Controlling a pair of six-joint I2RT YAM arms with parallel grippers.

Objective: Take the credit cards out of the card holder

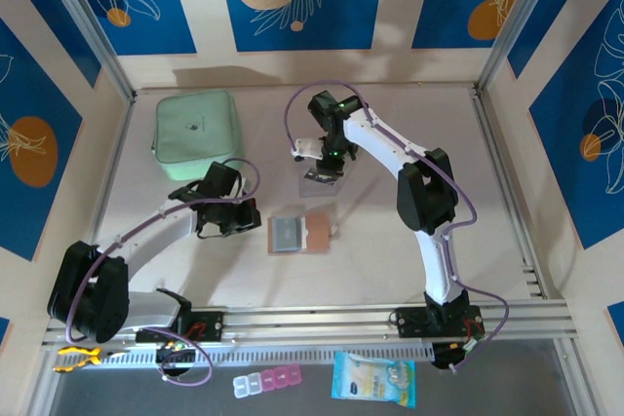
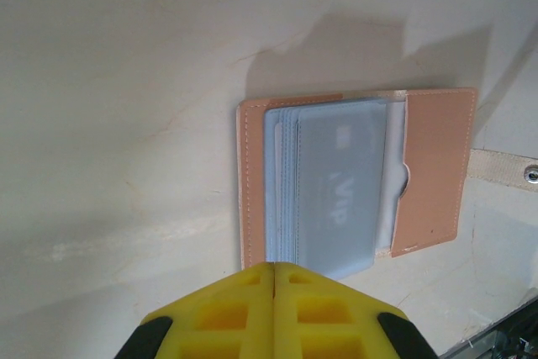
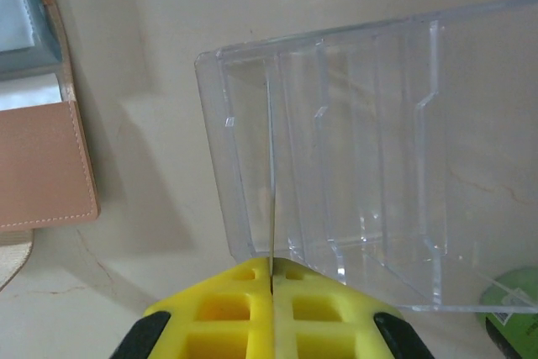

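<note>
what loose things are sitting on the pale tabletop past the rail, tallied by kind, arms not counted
card holder, lying open: 1
mint-green zip case: 1
clear plastic box: 1
green item beside the clear box: 1
total: 4

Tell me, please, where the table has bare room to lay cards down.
Widest: the table right of the right arm, up to the side rail. Also the strip between the card holder and the near rail. Crowded around the holder: left gripper, clear box, green case.
</note>
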